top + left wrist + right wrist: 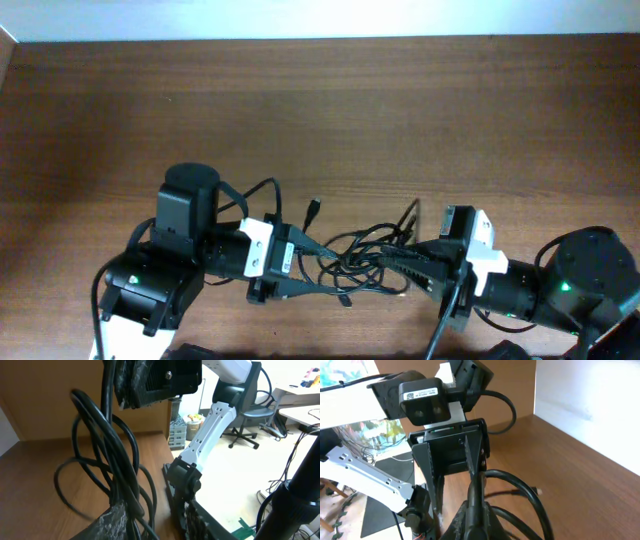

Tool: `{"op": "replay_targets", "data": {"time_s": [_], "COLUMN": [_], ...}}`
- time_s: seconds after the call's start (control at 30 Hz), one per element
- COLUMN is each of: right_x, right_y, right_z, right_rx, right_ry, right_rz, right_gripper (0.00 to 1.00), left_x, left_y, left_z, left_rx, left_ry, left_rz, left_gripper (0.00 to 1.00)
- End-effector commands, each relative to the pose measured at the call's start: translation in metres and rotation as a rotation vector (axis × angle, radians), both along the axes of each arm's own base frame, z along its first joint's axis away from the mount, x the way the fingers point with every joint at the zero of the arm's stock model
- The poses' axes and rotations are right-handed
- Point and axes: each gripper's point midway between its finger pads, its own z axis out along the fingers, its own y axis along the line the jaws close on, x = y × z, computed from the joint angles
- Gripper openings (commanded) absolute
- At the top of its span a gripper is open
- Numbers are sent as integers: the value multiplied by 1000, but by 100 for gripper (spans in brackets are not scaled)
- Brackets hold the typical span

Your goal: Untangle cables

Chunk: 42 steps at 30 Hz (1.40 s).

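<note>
**Right jaws:** right gripper [474, 508] has its jaws closed together on the cables [356, 252]. Black strands fan out from the pinch toward the far side.

**Left jaws:** left gripper [318, 273] is at the opposite side of the same bundle. Cords cross its fingers in the left wrist view, and the jaws are partly open.

**Cables:** a loose black knot of loops, held up in the air between the two grippers. One plug end [313, 209] is free, just beyond the left gripper.

**Right arm:** enters from the lower right. The wrist is level and the fingers point left toward the bundle.

**Left arm:** enters from the lower left. The wrist is level and the fingers point right. The two grippers face each other nose to nose, close together.
</note>
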Motion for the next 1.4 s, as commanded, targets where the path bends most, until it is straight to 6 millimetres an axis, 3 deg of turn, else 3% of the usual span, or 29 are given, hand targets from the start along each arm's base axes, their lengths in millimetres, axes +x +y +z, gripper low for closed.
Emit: {"op": "replay_targets", "data": {"time_s": [0.0, 0.13, 0.27, 0.33, 0.37, 0.43, 0.57, 0.63, 0.73, 0.83, 0.93, 1.2, 1.33, 1.37], "right_x": [-8, -14, -15, -14, -14, -15, -13, -10, -12, -12, -12, 16, 23, 23], "right_y": [-1, 1, 1, 1, 1, 3, 10, 11, 12, 12, 12, 0, -8, -8], "right_z": [11, 12, 12, 12, 12, 11, 7, 5, 5, 5, 5, -17, -30, -32], "right_rx": [23, 30, 32, 32, 32, 31, 25, 20, 23, 23, 22, -62, -109, -115], "right_ry": [-37, -36, -36, -36, -36, -28, -4, 5, 6, 7, 7, 54, 87, 95], "right_rz": [33, 65, 72, 71, 71, 90, 120, 120, 136, 136, 133, -57, -122, -122], "right_gripper": [4, 4, 4, 4, 4, 4, 4, 4, 4, 4, 4, 4, 5, 46], "left_x": [-5, -5, -4, -4, -4, -4, -4, -3, -3, -1, 17, 74, 74, 74], "left_y": [0, 0, 0, 0, 0, 0, -1, -1, -1, -1, -1, 17, 17, 16], "left_z": [5, 5, 5, 5, 6, 6, 6, 6, 7, 6, -7, -42, -42, -42], "left_rx": [-16, -16, -17, -18, -19, -21, -20, -22, -26, -20, 61, 275, 274, 273], "left_ry": [-20, -20, -23, -26, -28, -34, -34, -40, -52, -53, -36, 118, 118, 118], "left_rz": [-21, -21, -21, -21, -21, -21, -21, -20, -21, -12, 96, 486, 484, 481], "left_gripper": [39, 49, 50, 33, 30, 41, 50, 39, 2, 0, 0, 0, 0, 0]}}
